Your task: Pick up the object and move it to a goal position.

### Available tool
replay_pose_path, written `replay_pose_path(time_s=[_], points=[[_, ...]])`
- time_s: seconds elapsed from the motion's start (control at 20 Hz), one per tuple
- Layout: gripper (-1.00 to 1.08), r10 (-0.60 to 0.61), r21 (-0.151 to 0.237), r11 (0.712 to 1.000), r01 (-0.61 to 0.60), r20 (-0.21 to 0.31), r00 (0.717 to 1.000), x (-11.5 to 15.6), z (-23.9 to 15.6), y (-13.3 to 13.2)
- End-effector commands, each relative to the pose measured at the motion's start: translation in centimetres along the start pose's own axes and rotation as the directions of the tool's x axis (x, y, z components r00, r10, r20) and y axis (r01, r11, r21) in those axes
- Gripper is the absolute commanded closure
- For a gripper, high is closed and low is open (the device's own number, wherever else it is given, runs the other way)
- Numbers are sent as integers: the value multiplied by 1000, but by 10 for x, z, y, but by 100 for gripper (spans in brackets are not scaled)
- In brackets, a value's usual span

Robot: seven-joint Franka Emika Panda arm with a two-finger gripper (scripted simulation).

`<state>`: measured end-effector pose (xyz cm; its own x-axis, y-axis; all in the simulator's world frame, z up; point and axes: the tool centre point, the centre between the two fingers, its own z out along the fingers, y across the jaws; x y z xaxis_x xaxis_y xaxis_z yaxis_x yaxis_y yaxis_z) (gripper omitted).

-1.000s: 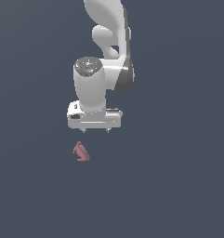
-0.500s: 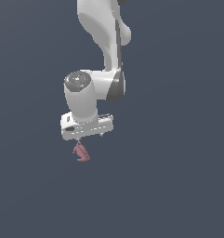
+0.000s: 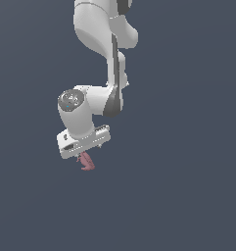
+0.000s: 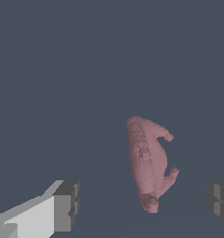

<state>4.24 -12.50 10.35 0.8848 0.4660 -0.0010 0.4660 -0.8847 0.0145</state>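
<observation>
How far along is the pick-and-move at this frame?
Done: the gripper is positioned directly over the pink object. In hand: nothing yet; the wrist view shows the fingers wide apart on either side of the object, not touching it. Left: closing, lifting, and carrying it to the goal, which isn't marked.

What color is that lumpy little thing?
Dusty pink-red. The lump shows best in the wrist view.

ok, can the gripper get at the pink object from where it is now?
Probably yes. The gripper is open, its jaws standing either side of the pink object, with nothing between them. In the exterior view it sits right above the object.
</observation>
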Motion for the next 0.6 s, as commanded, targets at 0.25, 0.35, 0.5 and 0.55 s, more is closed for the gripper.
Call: replay_pose_path(time_s=[0.25,0.35,0.5,0.55], points=[[-92,-126,9,992,126,-1,992,-5,21,17],[-92,-148,11,989,148,-2,989,-6,24,20],[-92,-172,13,985,172,-3,985,-7,29,24],[-92,-178,13,984,178,-3,984,-7,30,25]])
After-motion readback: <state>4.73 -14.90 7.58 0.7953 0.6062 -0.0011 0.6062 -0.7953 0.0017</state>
